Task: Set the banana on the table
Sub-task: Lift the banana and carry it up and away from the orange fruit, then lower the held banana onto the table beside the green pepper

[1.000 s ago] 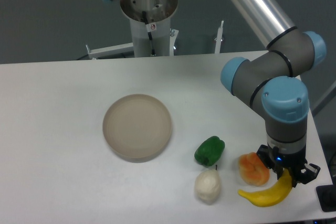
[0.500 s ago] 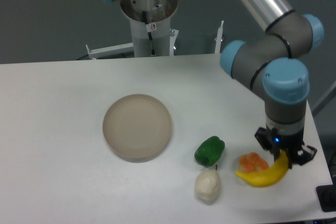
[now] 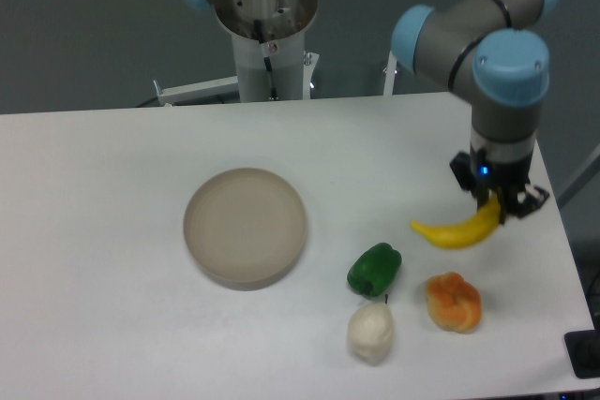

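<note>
The bright yellow banana point(image 3: 457, 230) hangs in the air above the right part of the white table point(image 3: 112, 231), held by its right end. My gripper point(image 3: 497, 205) is shut on that end, pointing down, with the arm rising behind it. The banana's free tip points left, above the gap between the green pepper and the orange fruit.
A round beige plate point(image 3: 245, 226) sits left of centre. A green pepper point(image 3: 374, 269), a white garlic-like bulb point(image 3: 371, 333) and a lumpy orange fruit point(image 3: 453, 302) lie near the front right. The table's right edge is close to the gripper.
The gripper has carried the banana back from above the table's front right corner, away from the orange fruit.
</note>
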Action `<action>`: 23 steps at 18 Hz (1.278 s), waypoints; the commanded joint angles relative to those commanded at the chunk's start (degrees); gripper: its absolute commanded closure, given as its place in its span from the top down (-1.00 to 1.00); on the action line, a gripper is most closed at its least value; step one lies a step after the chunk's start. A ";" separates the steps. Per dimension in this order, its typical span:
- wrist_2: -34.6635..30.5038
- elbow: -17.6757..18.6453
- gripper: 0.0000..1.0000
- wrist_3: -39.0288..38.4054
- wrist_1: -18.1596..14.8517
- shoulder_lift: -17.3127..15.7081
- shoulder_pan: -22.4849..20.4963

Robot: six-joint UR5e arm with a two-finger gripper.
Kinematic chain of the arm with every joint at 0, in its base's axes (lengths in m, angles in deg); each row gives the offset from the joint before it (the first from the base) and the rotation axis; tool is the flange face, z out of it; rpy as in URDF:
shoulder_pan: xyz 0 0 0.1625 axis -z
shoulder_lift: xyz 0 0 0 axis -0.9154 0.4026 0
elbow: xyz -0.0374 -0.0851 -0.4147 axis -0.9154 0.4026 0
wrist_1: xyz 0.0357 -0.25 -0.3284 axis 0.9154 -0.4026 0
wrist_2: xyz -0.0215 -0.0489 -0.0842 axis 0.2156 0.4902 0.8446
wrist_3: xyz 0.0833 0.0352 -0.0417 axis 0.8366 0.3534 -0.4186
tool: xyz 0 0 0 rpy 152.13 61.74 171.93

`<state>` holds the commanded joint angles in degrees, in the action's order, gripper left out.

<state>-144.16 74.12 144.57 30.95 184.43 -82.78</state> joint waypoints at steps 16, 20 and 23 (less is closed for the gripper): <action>3.78 15.13 -0.40 0.74 2.28 -1.68 -3.18; 3.69 16.28 -0.40 0.29 3.07 -1.07 -3.01; 3.61 17.07 -0.40 -0.76 4.83 -0.54 -2.57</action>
<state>-140.55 91.19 143.80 35.78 183.89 -85.35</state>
